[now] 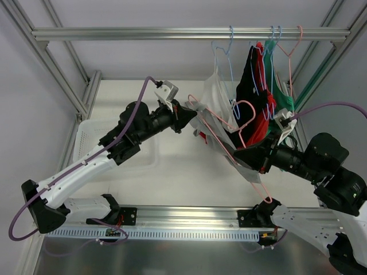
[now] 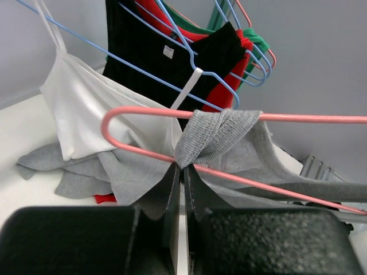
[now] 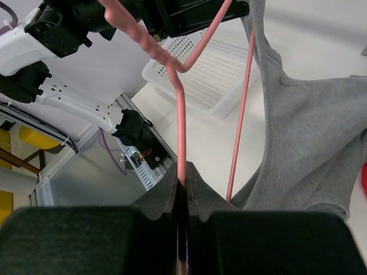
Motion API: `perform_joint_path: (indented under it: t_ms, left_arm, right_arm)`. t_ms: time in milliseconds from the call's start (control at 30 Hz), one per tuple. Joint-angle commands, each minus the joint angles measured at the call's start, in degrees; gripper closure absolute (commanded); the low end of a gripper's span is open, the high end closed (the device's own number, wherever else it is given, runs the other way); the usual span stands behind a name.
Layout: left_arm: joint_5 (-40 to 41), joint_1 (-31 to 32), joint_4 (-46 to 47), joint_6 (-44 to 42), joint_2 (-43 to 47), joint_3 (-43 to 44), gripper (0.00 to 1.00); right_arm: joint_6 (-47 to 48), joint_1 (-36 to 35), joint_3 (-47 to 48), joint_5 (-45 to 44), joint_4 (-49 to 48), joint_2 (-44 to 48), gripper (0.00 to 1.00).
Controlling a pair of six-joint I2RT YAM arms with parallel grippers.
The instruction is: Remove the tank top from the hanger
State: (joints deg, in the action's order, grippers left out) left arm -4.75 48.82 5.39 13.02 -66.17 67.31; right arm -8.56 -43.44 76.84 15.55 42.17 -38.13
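Left gripper (image 2: 181, 172) sits closed, pinching the grey tank top (image 2: 218, 134) strap looped over the pink hanger (image 2: 309, 118); right gripper (image 3: 182, 186) is clamped tight on the hanger's wire.

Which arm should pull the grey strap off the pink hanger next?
Left. The left end effector is shut on the grey strap looped over the pink hanger, so it can probably slide it off. The right end effector clamps the hanger wire, steadying it.
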Motion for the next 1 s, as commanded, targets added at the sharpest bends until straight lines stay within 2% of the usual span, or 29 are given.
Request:
perform_joint_path:
  t_ms: [0, 167, 333, 400, 500, 667, 767, 800, 867, 900, 933, 967]
  left_arm:
    - [4.3, 0.58, 4.11, -0.62, 5.42, -0.33, 1.0]
    - [17.82, 0.58, 4.1, -0.19, 10.79, -2.53, 1.0]
    - [29.87, 0.58, 1.31, 0.78, 11.24, -0.35, 1.0]
    - [31.55, 0.58, -0.37, 2.36, 10.19, 0.63, 1.0]
    - [28.93, 0.58, -1.52, 4.2, 10.45, 1.33, 1.0]
    - [16.82, 0.58, -1.61, 5.7, 15.45, -0.42, 1.0]
    - [4.96, 0.58, -1.61, 6.23, 19.14, -3.49, 1.0]
    - [-2.99, 0.58, -1.7, 6.49, 20.37, -4.46, 1.0]
    - [-11.9, 0.58, -1.09, 6.85, 20.82, -8.06, 1.0]
    - [-20.04, 0.58, 0.66, 7.11, 20.73, -9.64, 1.0]
    - [-23.42, 0.75, 1.63, 7.29, 20.56, -13.13, 1.0]
    - [-25.72, 0.93, 2.86, 7.9, 20.12, -14.91, 1.0]
  right_arm:
    - [1.96, -0.33, 3.05, 0.18, 1.24, 1.48, 1.0]
    - [6.44, -0.24, 1.39, 5.44, 6.86, 5.43, 1.0]
    - [9.07, -0.24, -0.46, 13.35, 8.63, 12.72, 1.0]
    - [10.57, -0.24, -0.02, 16.07, 7.93, 14.74, 0.99]
    - [13.3, -0.33, 0.33, 20.11, 5.03, 17.38, 1.0]
    - [14.01, -0.24, -0.02, 19.7, -4.72, 17.92, 1.0]
    - [12.61, -0.15, -1.33, 16.19, -12.27, 15.64, 1.0]
    - [11.9, -0.24, -2.12, 14.18, -14.81, 15.11, 1.0]
    - [10.5, -0.33, -5.9, 13.02, -23.77, 13.79, 1.0]
    - [9.79, -0.33, -7.39, 12.58, -27.72, 12.3, 1.0]
    - [9.18, -0.24, -10.71, 12.49, -36.2, 11.42, 1.0]
    - [6.56, -0.33, -12.4, 12.4, -40.55, 10.45, 1.0]
